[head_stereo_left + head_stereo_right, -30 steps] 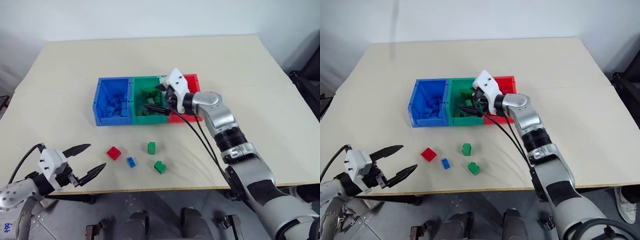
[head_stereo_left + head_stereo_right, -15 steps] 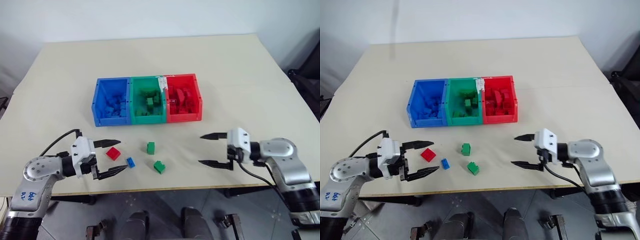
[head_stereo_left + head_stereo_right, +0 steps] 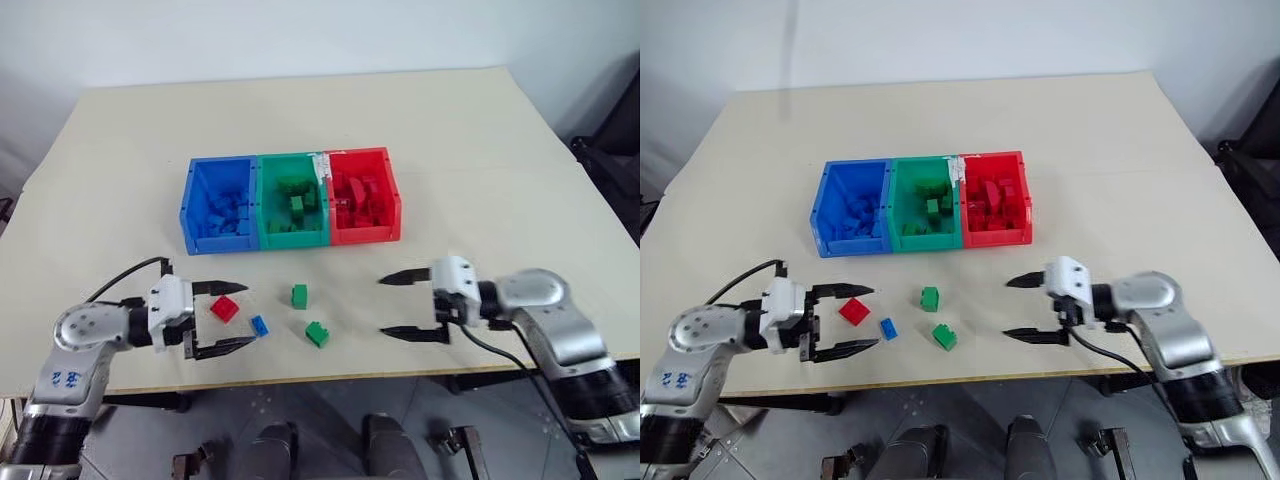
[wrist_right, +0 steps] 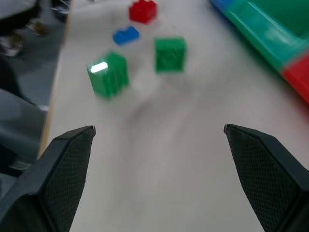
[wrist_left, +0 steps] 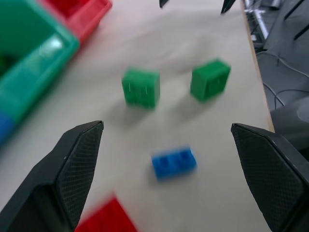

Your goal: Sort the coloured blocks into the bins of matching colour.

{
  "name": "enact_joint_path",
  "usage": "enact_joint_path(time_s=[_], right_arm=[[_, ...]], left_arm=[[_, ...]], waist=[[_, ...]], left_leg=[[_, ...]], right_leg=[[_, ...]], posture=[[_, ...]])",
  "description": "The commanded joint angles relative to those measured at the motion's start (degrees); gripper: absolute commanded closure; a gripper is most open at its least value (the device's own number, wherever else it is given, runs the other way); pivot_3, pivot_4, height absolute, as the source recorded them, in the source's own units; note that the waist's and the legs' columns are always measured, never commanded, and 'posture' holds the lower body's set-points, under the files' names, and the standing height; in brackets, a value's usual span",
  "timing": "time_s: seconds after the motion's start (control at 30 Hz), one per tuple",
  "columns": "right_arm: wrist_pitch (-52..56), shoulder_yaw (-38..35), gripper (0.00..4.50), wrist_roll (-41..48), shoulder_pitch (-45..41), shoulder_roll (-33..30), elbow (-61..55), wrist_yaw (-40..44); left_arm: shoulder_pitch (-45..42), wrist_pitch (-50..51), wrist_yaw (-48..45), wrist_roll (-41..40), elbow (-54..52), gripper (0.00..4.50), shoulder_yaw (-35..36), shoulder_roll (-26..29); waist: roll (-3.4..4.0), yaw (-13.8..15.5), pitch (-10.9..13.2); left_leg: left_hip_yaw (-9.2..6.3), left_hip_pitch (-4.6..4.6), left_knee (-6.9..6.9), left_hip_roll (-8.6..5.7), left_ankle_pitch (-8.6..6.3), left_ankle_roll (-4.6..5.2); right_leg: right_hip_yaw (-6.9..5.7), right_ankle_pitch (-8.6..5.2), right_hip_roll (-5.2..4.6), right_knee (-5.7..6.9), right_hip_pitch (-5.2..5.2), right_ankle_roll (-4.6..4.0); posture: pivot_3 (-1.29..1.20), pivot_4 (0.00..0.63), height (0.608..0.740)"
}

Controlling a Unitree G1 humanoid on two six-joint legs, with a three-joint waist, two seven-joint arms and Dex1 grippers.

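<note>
Beige table point(image 3: 480, 150), pale wall behind, and four loose blocks sit near the front edge. Red block point(image 3: 226, 308) lies just inside the left gripper point(image 3: 240, 317), between its wide-spread fingers; blue block point(image 3: 260, 324) is just past the tips. Two green blocks, one point(image 3: 299, 295) further back and one point(image 3: 318, 333) nearer the edge, sit between the two grippers. Right gripper point(image 3: 390, 305) hangs empty, spread wide, pointing at them from the other side.

These look light, rigid and slick, so a pinch across the flat side walls should hold best; the studs give poor purchase.

Count: one red, one blue, two green loose. Three bins point(image 3: 294, 243) stand beyond the fingertips, blue, green, red, each already holding bricks.
</note>
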Motion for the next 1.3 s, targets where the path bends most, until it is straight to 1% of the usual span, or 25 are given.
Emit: enact_joint_path(time_s=[0.03,0.17,0.27,0.43,0.53,0.73,0.77,0.93,1.03,1.1,1.17,1.3], right_arm=[[7.0,5.5,0.03,0.3,-3.2,1.6,-4.1,0.3],[7.8,11.3,0.03,-1.5,-6.2,6.1,-3.0,0.0],[3.9,15.2,0.03,-5.5,-7.1,8.3,0.0,-0.4],[-0.2,16.3,0.03,-8.5,-8.1,11.1,5.9,-1.5],[-2.1,15.7,0.59,-8.9,-8.2,12.4,7.5,-1.9],[-3.1,14.2,2.72,-7.4,-7.5,13.2,6.5,-1.6],[-3.3,13.7,2.92,-6.9,-7.3,13.2,6.2,-1.4],[-2.1,10.4,2.93,-4.3,-7.7,13.5,4.8,-2.1],[2.5,7.4,2.93,-0.4,-8.9,14.6,2.5,-3.7],[6.4,3.8,2.93,2.3,-12.4,17.1,2.6,-7.7],[6.2,0.5,2.93,0.7,-19.9,21.6,9.2,-15.2],[1.1,-0.3,2.93,-4.5,-28.3,25.8,21.5,-22.2]], left_arm=[[5.0,-1.1,1.3,0.1,-1.4,0.00,4.8,1.4],[11.7,-0.5,2.6,-0.8,-4.9,0.00,9.0,1.8],[15.3,0.0,3.4,-1.0,-7.5,0.00,10.9,1.6],[17.6,1.2,5.1,-1.4,-11.1,0.00,12.0,1.0],[17.6,1.6,5.5,-1.4,-11.6,0.00,12.0,0.9],[17.1,1.7,6.2,-1.5,-11.7,0.00,11.9,0.8],[17.1,1.7,6.3,-1.5,-11.7,0.00,11.9,0.8],[17.1,1.8,7.7,-2.0,-11.9,0.00,11.9,-0.6],[17.1,2.7,9.6,-3.1,-12.5,0.00,12.6,-1.8],[16.9,3.6,11.7,-4.2,-12.9,0.00,13.8,-3.1],[17.2,4.1,14.1,-5.2,-13.1,0.00,15.6,-4.6],[18.4,3.7,14.9,-4.9,-12.7,0.00,16.9,-5.4]], waist=[[0.00,0.0,0.0],[-0.01,0.1,0.0],[-0.04,0.2,0.0],[-0.05,0.1,0.0],[-0.05,0.0,0.0],[-0.05,-0.1,0.0],[-0.05,-0.1,0.0],[-0.05,-0.1,0.0],[-0.05,-0.1,0.0],[-0.05,-0.2,0.0],[-0.03,-0.6,0.0],[-0.06,-0.4,0.0]], left_leg=[[0.00,-0.01,0.00,0.00,-0.03,0.03],[0.00,-0.04,-0.01,0.02,-0.10,0.06],[-0.01,-0.04,0.00,0.02,-0.12,0.06],[0.02,-0.03,0.01,0.02,-0.13,0.06],[0.03,-0.03,0.00,0.04,-0.13,0.06],[0.08,-0.02,-0.01,0.26,-0.20,-0.05],[0.08,-0.02,-0.01,0.29,-0.22,-0.07],[0.14,-0.02,0.00,0.44,-0.25,-0.12],[0.15,-0.01,0.01,0.50,-0.27,-0.15],[0.15,-0.01,0.01,0.54,-0.28,-0.17],[0.18,0.00,0.03,0.58,-0.28,-0.22],[0.23,0.08,-0.01,0.65,-0.26,-0.40]], right_leg=[[0.00,0.00,0.00,-0.04,0.00,0.00],[-0.02,0.00,0.00,-0.16,0.02,0.00],[-0.03,0.00,-0.01,-0.17,0.03,0.00],[-0.04,0.02,0.00,-0.17,0.03,-0.01],[-0.03,0.02,0.02,-0.17,0.03,-0.01],[-0.03,0.04,0.21,-0.20,-0.01,-0.07],[-0.03,0.06,0.25,-0.21,0.00,-0.09],[-0.01,0.11,0.41,-0.24,-0.01,-0.18],[0.01,0.12,0.47,-0.24,-0.03,-0.19],[0.03,0.12,0.51,-0.24,-0.04,-0.20],[0.09,0.14,0.61,-0.21,-0.07,-0.24],[0.12,0.23,0.87,-0.13,-0.17,-0.46]], posture=[[0.00,0.150,0.740],[0.00,0.150,0.740],[0.00,0.150,0.740],[0.00,0.150,0.740],[0.00,0.150,0.740],[0.00,0.150,0.740],[0.00,0.150,0.740],[0.00,0.150,0.740],[0.00,0.150,0.740],[0.00,0.150,0.740],[0.00,0.150,0.740],[0.00,0.150,0.740]])
